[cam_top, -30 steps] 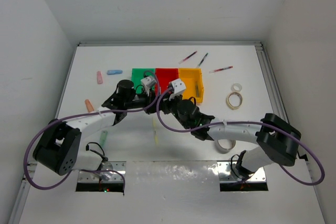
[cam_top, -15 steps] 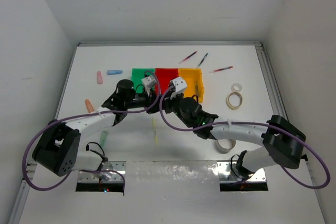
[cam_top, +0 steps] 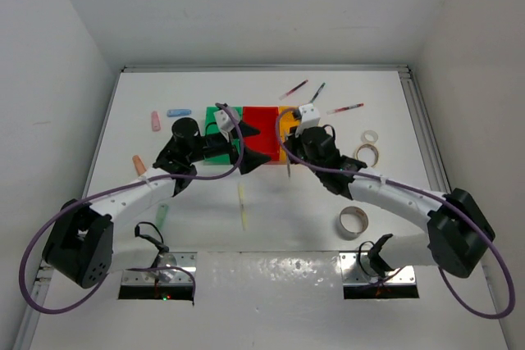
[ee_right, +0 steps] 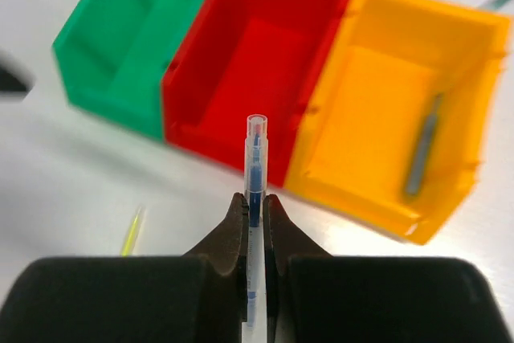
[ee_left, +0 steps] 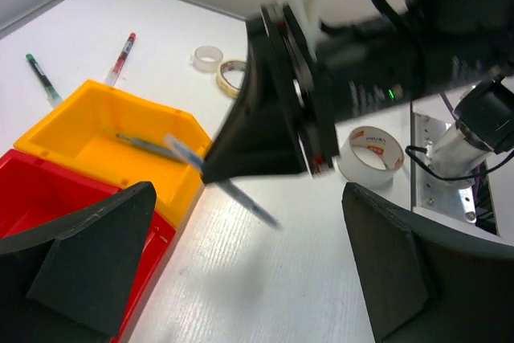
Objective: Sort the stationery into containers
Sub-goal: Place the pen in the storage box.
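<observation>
White worktop [cam_top: 385, 194]: blue pen [ee_right: 255, 162] is clamped in the fully closed right tool [ee_right: 255, 205], at the yellow bin. Left tool [ee_left: 241, 259] is spread wide, nothing held.

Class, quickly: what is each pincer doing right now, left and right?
Left pincer: open, holding nothing.
Right pincer: closed on the blue pen.

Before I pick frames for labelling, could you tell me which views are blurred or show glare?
Left wrist view: the right hand and the pen it grips are smeared by motion blur, while the yellow bin behind is clear. Right wrist view: the pen is crisp, the bins are soft and out of focus. Top view: sharp overall, with glare on the metal strip at the near edge.
</observation>
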Available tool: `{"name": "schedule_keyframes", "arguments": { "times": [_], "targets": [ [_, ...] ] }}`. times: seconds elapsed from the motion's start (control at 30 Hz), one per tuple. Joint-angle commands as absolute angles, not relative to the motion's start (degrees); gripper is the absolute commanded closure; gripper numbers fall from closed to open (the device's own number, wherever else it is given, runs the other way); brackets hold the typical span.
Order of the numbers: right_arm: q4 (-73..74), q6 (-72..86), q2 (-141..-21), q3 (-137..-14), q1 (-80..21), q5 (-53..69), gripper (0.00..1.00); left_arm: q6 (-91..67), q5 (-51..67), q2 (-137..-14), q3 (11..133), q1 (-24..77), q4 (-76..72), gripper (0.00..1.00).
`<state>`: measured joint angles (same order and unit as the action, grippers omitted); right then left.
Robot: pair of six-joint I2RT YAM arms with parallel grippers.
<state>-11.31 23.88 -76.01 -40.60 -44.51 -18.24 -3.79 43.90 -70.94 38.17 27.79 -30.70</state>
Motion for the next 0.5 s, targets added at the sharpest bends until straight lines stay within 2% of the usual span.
{"name": "schedule_keyframes", "arguments": {
  "times": [0.0,0.17,0.33,0.47],
  "targets": [
    [-8.5,24.2,-74.6,-45.5,-39.6,-16.7,1.0,-4.8,43.9,-69.4,39.1,27.4,-34.2,0.0],
    [-5.5,23.5,-80.7,-52.4,-31.4,-16.7,1.0,-4.8,37.7,-68.1,38.2,25.4,-32.6,0.0],
    [-5.5,12.5,-91.7,-60.4,-29.0,-14.4,1.0,-2.5,30.4,-66.9,37.2,23.6,-29.0,0.0],
    [-2.9,9.8,-98.0,-65.6,-27.9,-12.2,1.0,-1.5,28.4,-66.7,36.7,22.7,-26.5,0.0]
  ]
}}
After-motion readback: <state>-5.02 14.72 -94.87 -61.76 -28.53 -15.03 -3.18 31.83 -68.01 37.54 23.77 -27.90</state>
